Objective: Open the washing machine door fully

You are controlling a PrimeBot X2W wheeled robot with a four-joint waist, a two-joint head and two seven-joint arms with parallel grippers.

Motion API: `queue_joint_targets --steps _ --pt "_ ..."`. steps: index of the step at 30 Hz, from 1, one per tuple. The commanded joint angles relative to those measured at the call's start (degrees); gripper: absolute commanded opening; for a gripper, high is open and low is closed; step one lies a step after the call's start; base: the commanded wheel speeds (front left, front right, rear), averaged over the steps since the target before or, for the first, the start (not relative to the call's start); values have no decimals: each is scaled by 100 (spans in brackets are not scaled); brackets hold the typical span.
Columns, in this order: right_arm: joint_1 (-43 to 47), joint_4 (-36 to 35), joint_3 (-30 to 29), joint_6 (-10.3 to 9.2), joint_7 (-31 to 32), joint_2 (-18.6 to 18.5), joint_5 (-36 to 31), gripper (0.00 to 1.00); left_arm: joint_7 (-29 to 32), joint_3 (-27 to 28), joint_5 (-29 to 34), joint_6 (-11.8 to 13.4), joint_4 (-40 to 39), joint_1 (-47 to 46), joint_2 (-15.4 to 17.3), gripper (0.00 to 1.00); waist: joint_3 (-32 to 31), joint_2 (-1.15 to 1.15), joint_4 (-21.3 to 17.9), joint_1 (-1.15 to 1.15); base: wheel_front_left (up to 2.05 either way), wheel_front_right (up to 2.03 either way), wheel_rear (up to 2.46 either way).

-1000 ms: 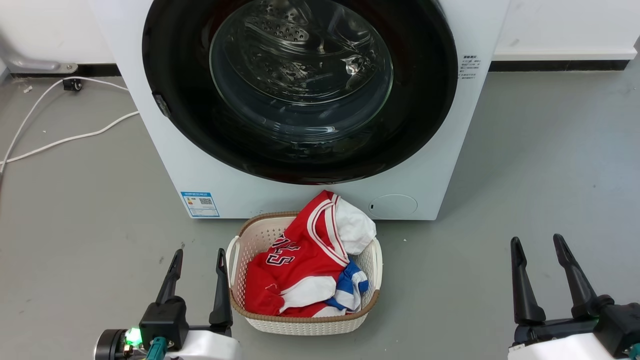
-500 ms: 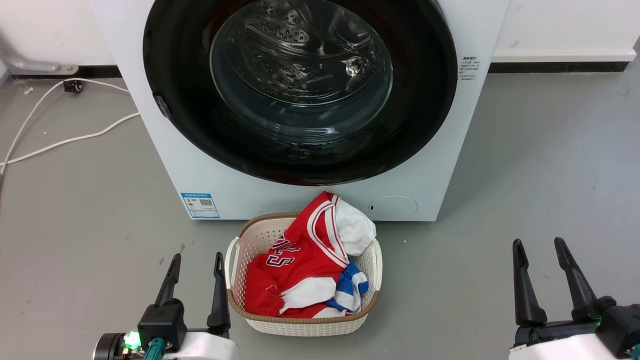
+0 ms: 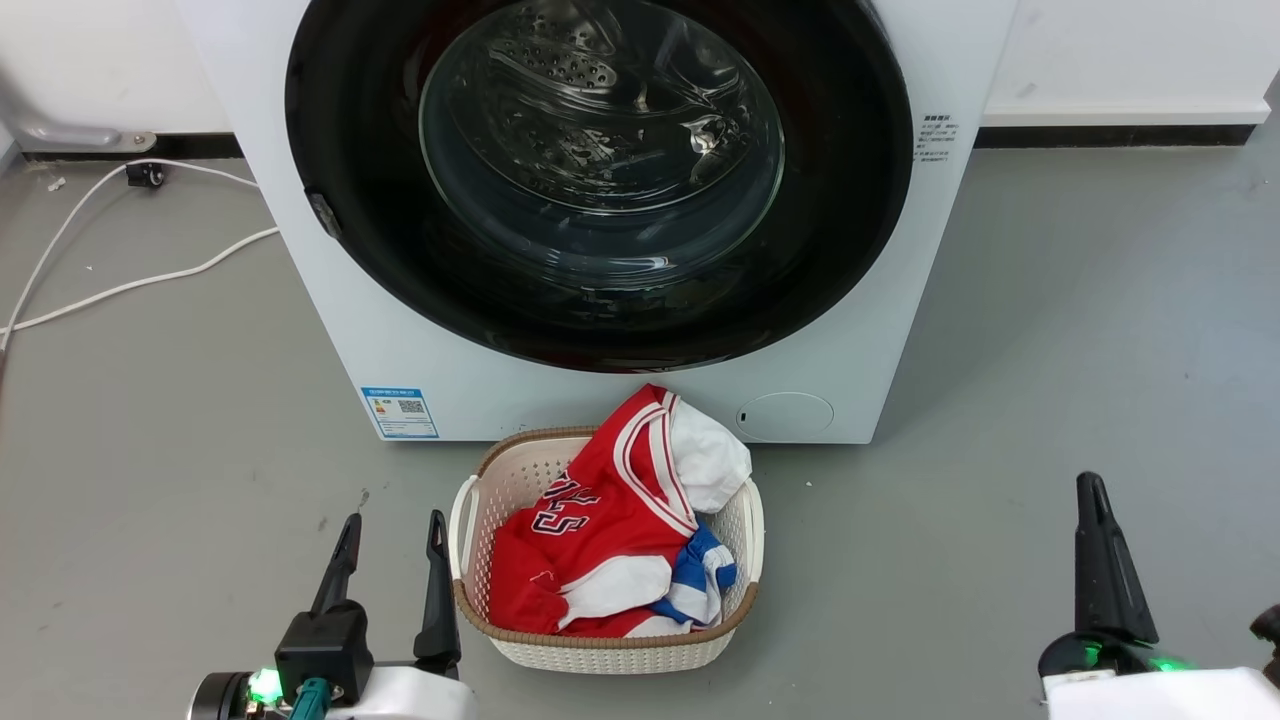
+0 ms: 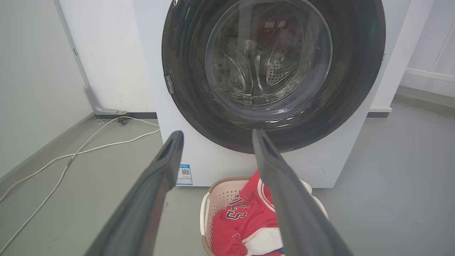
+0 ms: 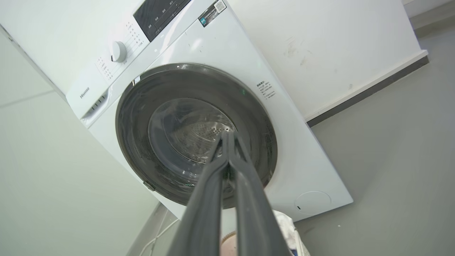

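Where the smooth grey floor (image 3: 1080,330) meets a white wall, a boxy white washing machine (image 3: 300,260) stands square to the robot. The washing machine door (image 3: 600,200) is closed, flush in the machine's front. It is a round, glossy black ring nearly as wide as the cabinet, with a bulging clear glass bowl (image 3: 600,110) at its centre. Perforated steel drum shows through the glass. A small dark tab (image 3: 322,211) sits on the door's left rim.

On the floor just before the machine is a laundry basket (image 3: 600,650) of white perforated plastic with a tan rim and rounded corners. It is heaped with a red jersey (image 3: 590,520) trimmed in white, a crumpled white cloth (image 3: 710,460) and a blue-and-white piece (image 3: 700,580).

The left gripper (image 3: 393,520) is low at the basket's left, its long, dark, tapered fingers spread apart and holding nothing. The right gripper (image 5: 226,137) is well right of the basket with its fingers pressed together at the tips, empty.

Thin white cables (image 3: 130,280) loop over the floor left of the machine. A blue label (image 3: 400,410) and a round cap (image 3: 785,413) mark its lower front.
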Motion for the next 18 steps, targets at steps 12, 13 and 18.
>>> queue_joint_targets --steps 12,13,18 --pt "-88 391 314 0 -12 9 4528 0 -18 -15 -91 54 40 73 -7 100 -13 0 7 0 0 0 0" --pt "-88 353 359 0 -5 10 4779 0 -18 -14 -85 48 42 74 -7 100 -11 0 6 0 0 0 0" --pt "6 66 142 0 465 4 5874 0 -18 -12 -96 76 29 71 -7 100 2 0 0 0 0 0 0"
